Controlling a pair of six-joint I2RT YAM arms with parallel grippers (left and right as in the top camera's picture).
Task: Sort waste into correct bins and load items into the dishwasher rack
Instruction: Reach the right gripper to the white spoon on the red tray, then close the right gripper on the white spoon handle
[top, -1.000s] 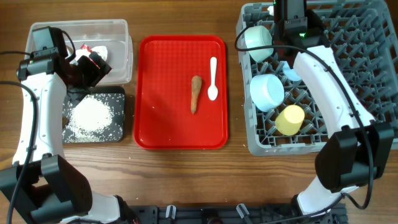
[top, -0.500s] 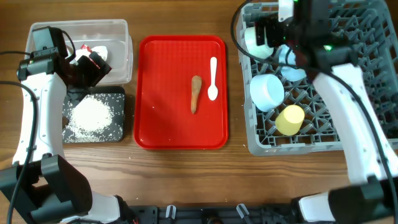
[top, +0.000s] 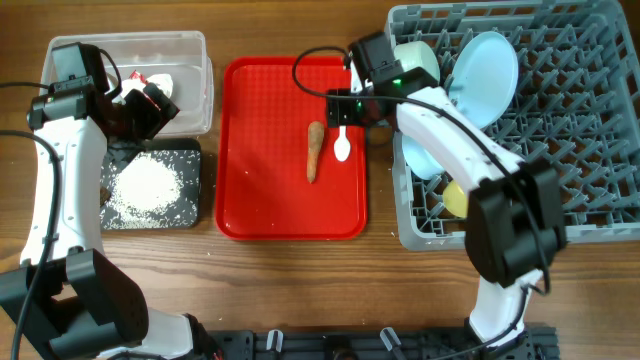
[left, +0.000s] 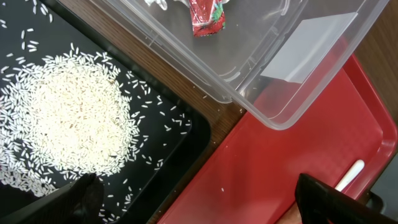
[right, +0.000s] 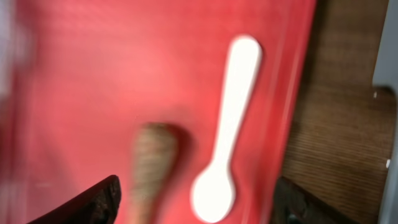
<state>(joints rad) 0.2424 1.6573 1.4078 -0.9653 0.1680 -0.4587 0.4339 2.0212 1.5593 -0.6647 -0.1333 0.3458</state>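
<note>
near left, my left gripper (left: 196, 190) hangs by the black bin (left: 180, 143), fingers spread wide, holding nothing. farther back on the red tray (top: 260, 200), the white spoon (right: 227, 124) lies flat just right of the carrot (top: 315, 150). my right gripper (right: 196, 199) is above it, wide open and empty. the spoon looks light, stiff and slick; i'd pinch across the handle mid-length.

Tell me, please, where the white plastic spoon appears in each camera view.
Overhead: white plastic spoon on the flat red tray, near its right edge.
Left wrist: only its handle tip, bottom right.
Right wrist: centre of frame, blurred.
Shared landmark: the red tray under it.
</note>
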